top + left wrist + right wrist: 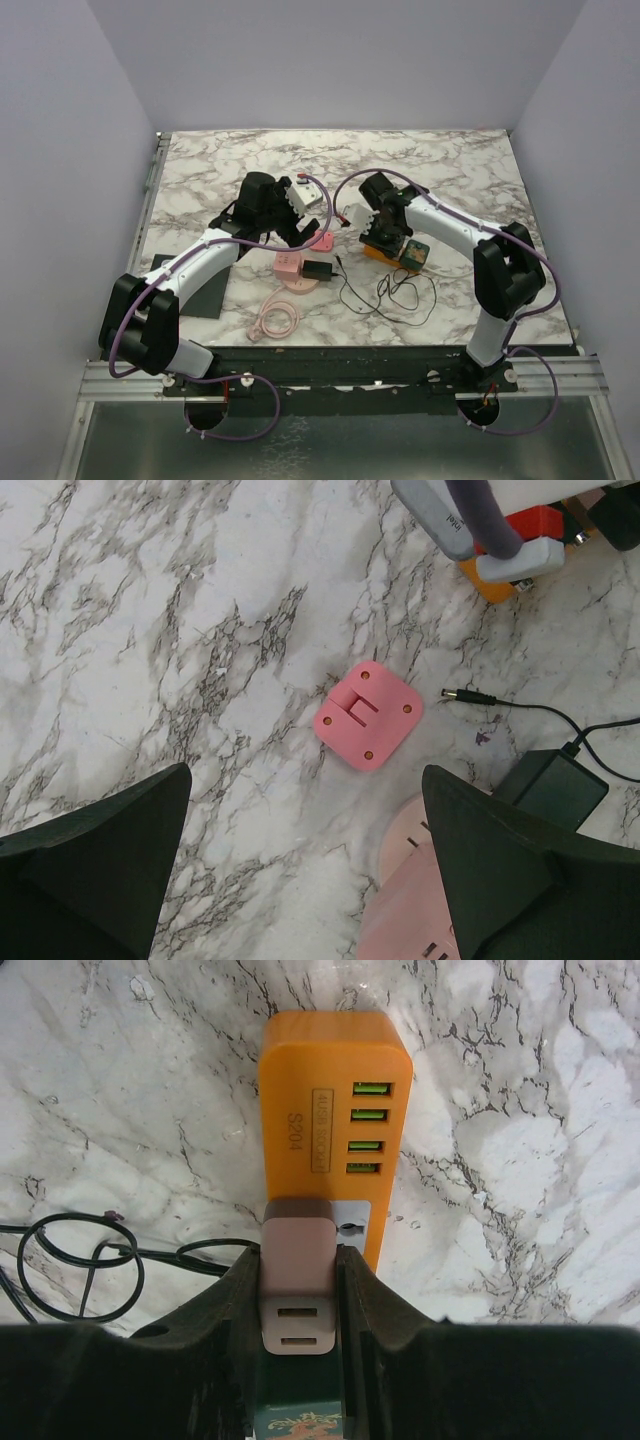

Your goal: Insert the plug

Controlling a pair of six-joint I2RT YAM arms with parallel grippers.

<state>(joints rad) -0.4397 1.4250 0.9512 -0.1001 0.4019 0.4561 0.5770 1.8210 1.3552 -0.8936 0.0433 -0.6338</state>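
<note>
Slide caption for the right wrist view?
Right tool grips a mauve plug adapter at the socket face of the orange USB power strip.

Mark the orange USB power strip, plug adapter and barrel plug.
orange USB power strip [298, 1075]: right wrist view, orange top face.
plug adapter [297, 1260]: right wrist view, upper face.
barrel plug [468, 696]: left wrist view, barrel end.

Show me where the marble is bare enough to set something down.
Free: the far strip of the table along the back wall, and along its right edge. Crowded: the centre, around the orange power strip, black adapter, black cable loops and pink cable coil.
</note>
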